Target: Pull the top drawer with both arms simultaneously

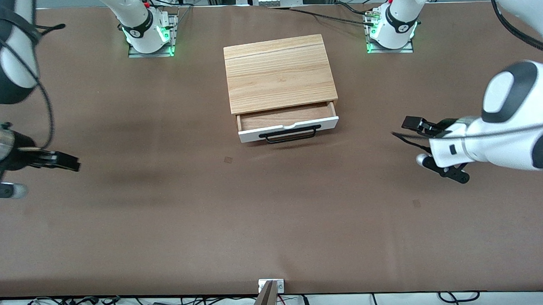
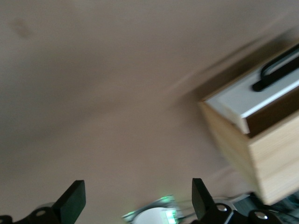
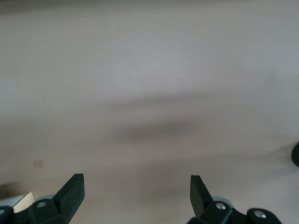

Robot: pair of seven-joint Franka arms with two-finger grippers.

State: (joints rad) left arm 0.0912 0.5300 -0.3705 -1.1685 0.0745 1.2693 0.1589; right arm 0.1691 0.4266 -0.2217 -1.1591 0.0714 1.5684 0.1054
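The top drawer [image 1: 288, 124] has a white front panel and a wide black bar handle [image 1: 290, 134]. It stands partly pulled out of the light wood cabinet [image 1: 277, 73], with its brown inside showing. My left gripper [image 1: 413, 124] is open and empty above the table, toward the left arm's end and apart from the drawer. My right gripper [image 1: 67, 162] is open and empty above the table toward the right arm's end. In the left wrist view the open gripper [image 2: 138, 200] frames bare table, with the drawer front [image 2: 252, 98] and handle [image 2: 280, 67] off to one side. The right wrist view shows the open gripper [image 3: 135, 193] over bare table.
The brown table [image 1: 274, 224] carries only the cabinet. The right arm's base [image 1: 150, 35] and the left arm's base [image 1: 391, 31] glow green at the robots' edge. A small metal bracket [image 1: 270, 285] and cables lie along the edge nearest the front camera.
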